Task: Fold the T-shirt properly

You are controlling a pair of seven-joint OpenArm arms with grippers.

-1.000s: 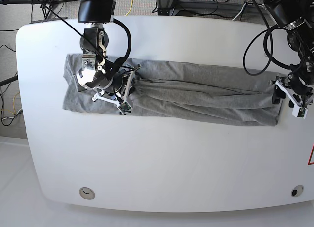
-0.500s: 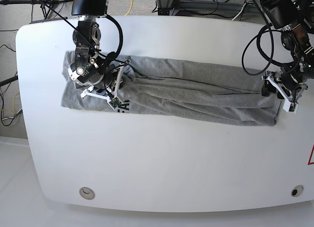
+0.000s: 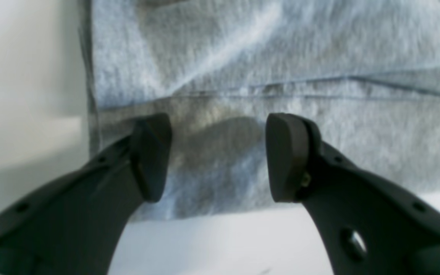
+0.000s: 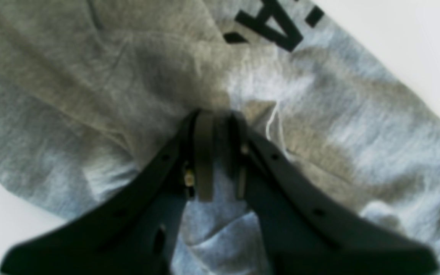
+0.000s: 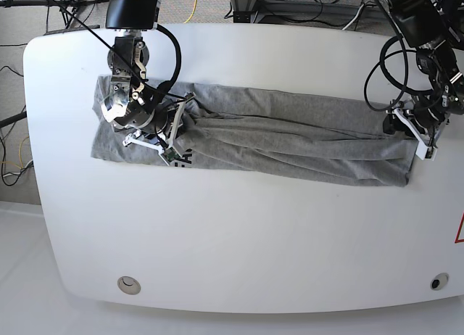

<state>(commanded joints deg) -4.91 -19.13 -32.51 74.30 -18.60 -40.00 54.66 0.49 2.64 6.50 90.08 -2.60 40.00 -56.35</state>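
The heather-grey T-shirt [image 5: 290, 132] lies stretched in a long, creased band across the white table [image 5: 239, 241]. In the base view my right gripper [image 5: 180, 128] is on the shirt's left part. In its wrist view the right gripper [image 4: 220, 118] is shut on a pinched fold of the T-shirt [image 4: 90, 76], just below black letters [image 4: 273, 23]. My left gripper [image 5: 407, 132] is at the shirt's right end. The left wrist view shows it [image 3: 220, 152] open and low over the hem of the T-shirt [image 3: 243, 57], with nothing between the pads.
Two round inserts [image 5: 129, 283] [image 5: 438, 282] sit near the table's front edge. A red mark [image 5: 459, 230] shows at the right edge. Cables and stands [image 5: 217, 5] crowd the floor behind the table. Bare tabletop stretches in front of the shirt.
My left gripper moved up and left onto the shirt's right end. The right gripper shifted slightly with its fold, and black lettering now shows at the shirt's front edge.
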